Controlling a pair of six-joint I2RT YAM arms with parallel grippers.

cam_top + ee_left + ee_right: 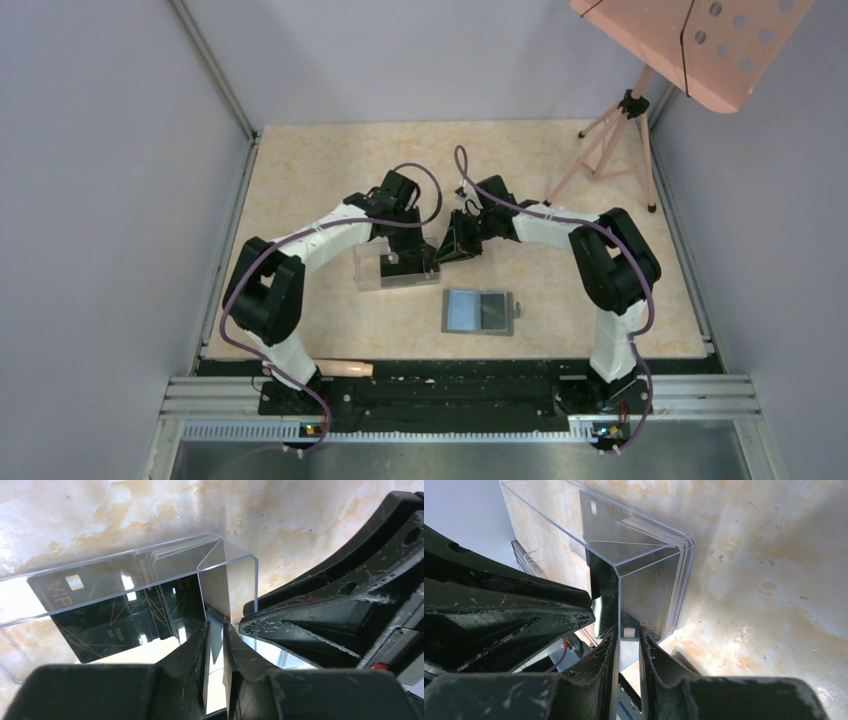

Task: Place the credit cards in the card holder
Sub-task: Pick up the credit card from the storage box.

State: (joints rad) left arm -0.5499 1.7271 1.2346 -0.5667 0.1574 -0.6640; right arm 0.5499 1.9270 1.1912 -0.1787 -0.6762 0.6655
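Here's the bit that matters: the cards (95, 620) aren't loose on the table (320, 170), they're inside the clear box (372, 270), and both claws are crowded at its right end. The box runs left-right across the top view. As far as I can tell, the cards lie flat along its length, overlapping on its floor right ahead of the fingertips.

The left claw (215, 625) straddles one of the box's walls with its jaws nearly together. There are slivers of gap beside the wall, so I can't tell if it's actually biting. The right claw (628, 628) has a wall at the box's corner between narrow jaws and looks clamped on the box.

The wallet (478, 311) lies open and flat nearer the bases, a little right of the box, so I reckon the right arm has the shorter trip.

The cards are glossy black with thin gold lines, and one shows a chip and "VIP". They're thin, slick and packed tight, so peeling one off will probably be fiddly.
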